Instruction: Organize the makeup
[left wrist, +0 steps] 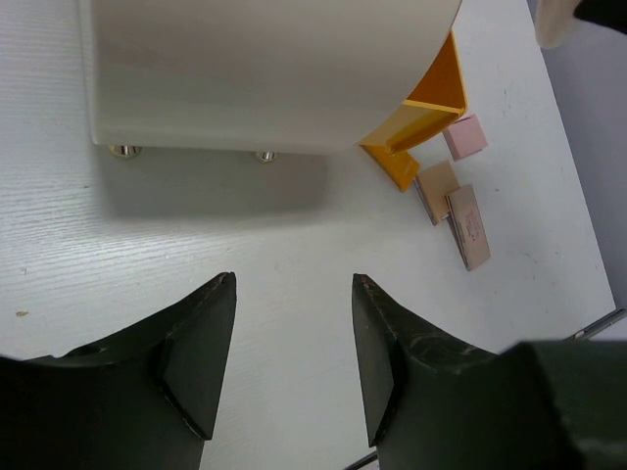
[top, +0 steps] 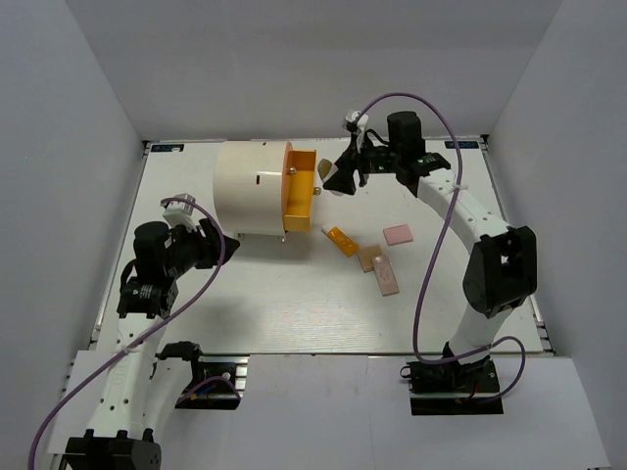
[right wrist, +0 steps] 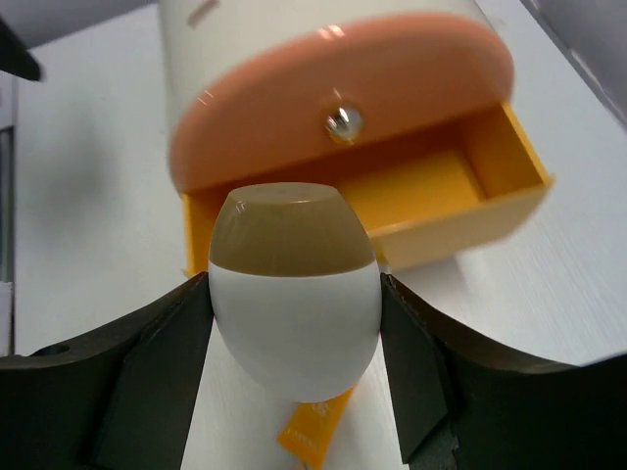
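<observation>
From where I stand, the right gripper has the compact pinched between its two fingers. It is an egg-shaped white thing with a tan cap, squeezed at its widest part with the cap pointing away from the wrist. Taking the arm bases as six o'clock, it hangs over the table at about twelve o'clock, just beside the open drawer of the cream drum, which sits at ten o'clock.

The step in hand looks like dropping the compact into that drawer. The tray is shallow and its front wall stands up, so I'd bring the compact above the orange floor first and lower it inside the walls. It should also stay below the peach front with the knob. Only then would I part the fingers. The thing is rounded and smooth, so let go from any height it would likely roll or bounce out. A low, gentle release seems wise.

The left gripper hovers at nine o'clock with its fingers spread and nothing between them, close by the near side of the drum. If the drum slides when the drawer is nudged, that arm could steady it.

The rest of the makeup lies on the table at about four o'clock from the drawer: an orange tube, two beige pieces touching each other, and a pink square a little apart.
</observation>
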`<state>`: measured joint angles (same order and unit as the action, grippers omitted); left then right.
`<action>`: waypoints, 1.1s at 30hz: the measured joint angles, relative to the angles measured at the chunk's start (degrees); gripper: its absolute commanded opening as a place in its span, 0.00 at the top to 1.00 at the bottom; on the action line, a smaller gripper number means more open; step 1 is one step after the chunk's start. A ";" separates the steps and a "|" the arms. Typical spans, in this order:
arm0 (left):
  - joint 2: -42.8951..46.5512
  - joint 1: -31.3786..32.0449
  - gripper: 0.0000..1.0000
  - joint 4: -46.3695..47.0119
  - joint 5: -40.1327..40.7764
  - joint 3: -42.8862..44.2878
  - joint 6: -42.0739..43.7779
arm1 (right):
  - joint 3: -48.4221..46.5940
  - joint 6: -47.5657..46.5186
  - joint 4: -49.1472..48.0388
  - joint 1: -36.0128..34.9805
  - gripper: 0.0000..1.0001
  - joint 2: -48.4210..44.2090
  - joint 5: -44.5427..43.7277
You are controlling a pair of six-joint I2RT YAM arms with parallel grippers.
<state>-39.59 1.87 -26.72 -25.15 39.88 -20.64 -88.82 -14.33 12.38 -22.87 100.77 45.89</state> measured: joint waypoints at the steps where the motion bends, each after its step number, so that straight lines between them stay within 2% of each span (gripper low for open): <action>1: -0.44 -0.04 0.39 -0.02 -0.02 0.00 -0.02 | -0.13 0.09 -1.14 -0.22 1.00 0.09 1.11; 7: -0.70 -0.07 0.39 -0.02 -0.11 0.00 -0.35 | -7.21 2.60 -10.08 -2.71 1.00 5.44 8.28; 11: -0.63 -0.11 0.39 -0.04 -0.11 0.00 -0.37 | -7.85 4.94 -15.17 -4.28 1.00 7.34 11.17; 14: -0.55 -0.15 0.39 -0.04 -0.11 0.00 -0.42 | -7.74 7.15 -19.54 -5.20 0.92 8.90 12.57; 19: -0.35 -0.15 0.39 -0.09 -0.09 0.00 -0.46 | -3.85 12.66 -28.44 -6.05 0.85 10.32 13.97; 22: -0.20 -0.15 0.39 -0.33 0.00 0.00 -0.46 | -1.66 15.32 -31.98 -6.14 0.77 11.15 14.29; 23: -0.11 -0.15 0.39 -0.44 0.09 0.02 -0.44 | -0.55 15.93 -33.22 -6.14 0.70 11.15 14.34; 27: 0.26 -0.15 0.39 -1.11 0.24 0.02 -0.39 | 3.58 18.03 -36.76 -6.14 0.54 11.15 14.43; 28: 0.33 -0.15 0.39 -1.25 0.24 0.02 -0.42 | 4.26 18.38 -37.03 -6.14 0.47 11.15 14.40; 32: 0.42 -0.15 0.39 -1.38 0.24 0.02 -0.42 | 5.14 18.99 -37.70 -6.14 0.42 11.15 14.34; 33: 0.46 -0.15 0.39 -1.42 0.24 0.02 -0.42 | 5.14 19.15 -38.05 -6.14 0.38 11.15 14.34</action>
<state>-39.13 1.72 -28.14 -24.91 39.90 -21.06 -83.68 4.82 -25.67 -29.02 111.92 60.23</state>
